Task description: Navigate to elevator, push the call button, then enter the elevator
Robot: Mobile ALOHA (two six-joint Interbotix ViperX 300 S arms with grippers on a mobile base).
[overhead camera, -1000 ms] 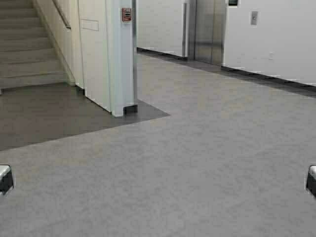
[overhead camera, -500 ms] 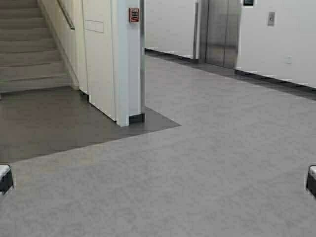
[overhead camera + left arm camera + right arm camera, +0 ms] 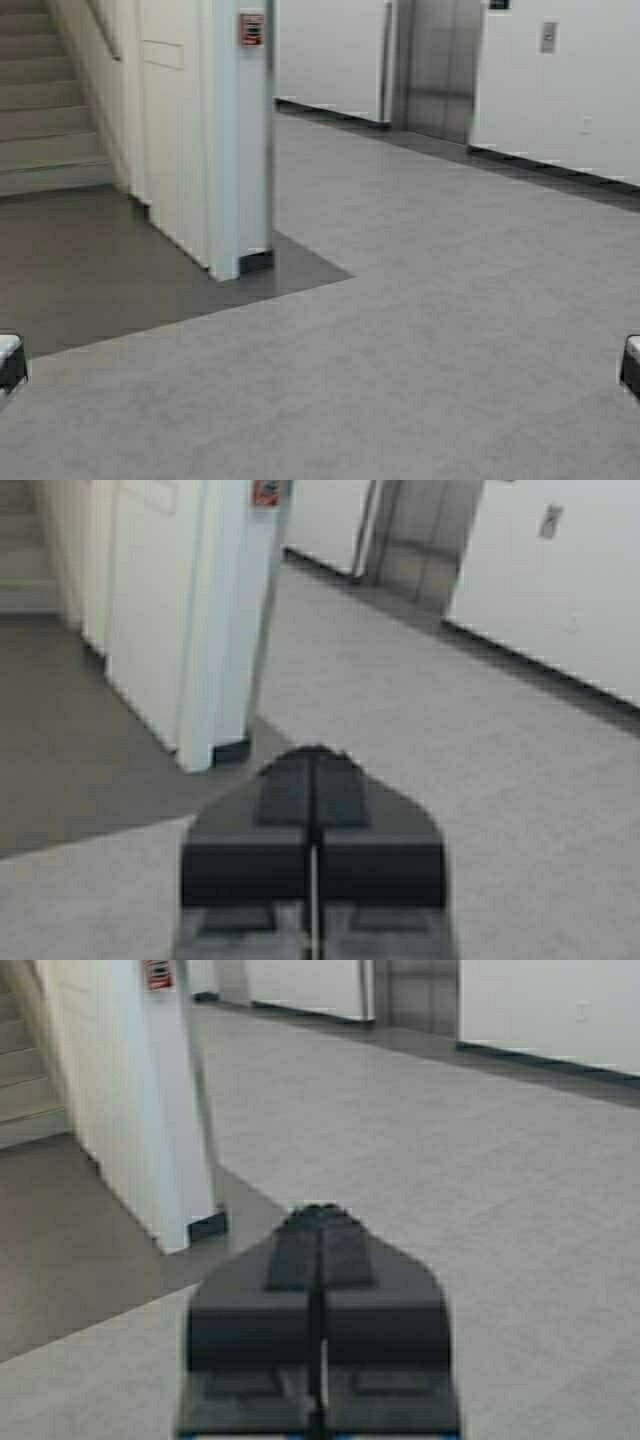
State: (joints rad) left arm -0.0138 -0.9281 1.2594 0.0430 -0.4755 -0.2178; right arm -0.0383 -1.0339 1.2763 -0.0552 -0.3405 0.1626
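- Brushed steel marks our target: the elevator (image 3: 438, 68) stands at the far wall, up and right of centre in the high view, its doors closed within a steel frame.
- Just right of that frame we see the call button (image 3: 548, 37), a small grey plate mounted on the white wall; it also shows in the left wrist view (image 3: 549, 521), too small for us to make out the button itself.
- A dark baseboard (image 3: 560, 168) runs along the foot of that wall, and grey speckled floor (image 3: 430, 330) fills the open stretch between us and the doors.
- Nearer and to our left rises a white pillar (image 3: 235, 140) carrying a red fire alarm (image 3: 252, 28); it stands on a patch of darker floor (image 3: 90, 270).
- Beyond the pillar, at the far left, a staircase (image 3: 45, 120) climbs away.
- Our left gripper (image 3: 312, 780) is parked low at the left edge of the high view, fingers pressed together with nothing between them.
- Our right gripper (image 3: 320, 1232) is parked at the right edge, its fingers likewise closed and empty.
- Against half a second ago, the whole scene has slid leftward in the high view: the pillar and alarm sit further left and less of the stairs shows, while the elevator has hardly shifted. We read this as the base having moved, not the building; both grippers hold the same corners of the view.
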